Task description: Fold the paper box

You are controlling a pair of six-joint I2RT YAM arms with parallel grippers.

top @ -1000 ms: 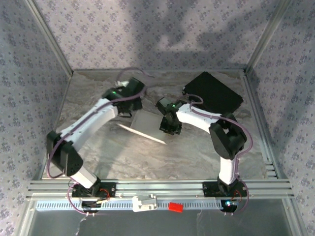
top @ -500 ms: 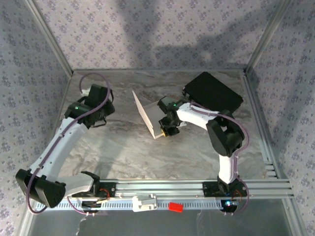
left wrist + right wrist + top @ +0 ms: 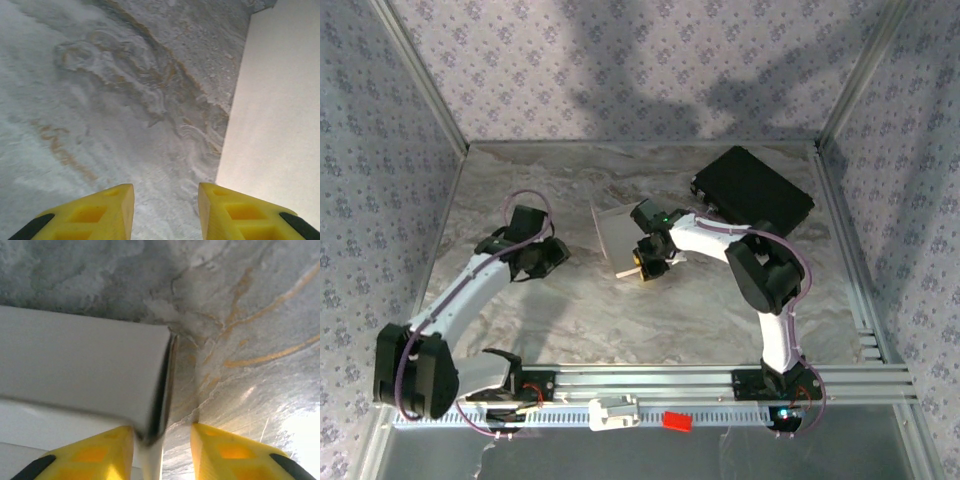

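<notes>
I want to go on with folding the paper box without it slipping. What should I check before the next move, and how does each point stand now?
1. Box edge sits inside the right gripper: ok.
2. Right gripper clamped on the box: not ok, its jaws stand apart with a gap beside the edge.
3. Left gripper empty, jaws apart: ok.
4. Left gripper clear of the box: ok, the box lies off to its side.
5. Case apart from the box: ok.
6. Creases fully formed: cannot tell.
</notes>
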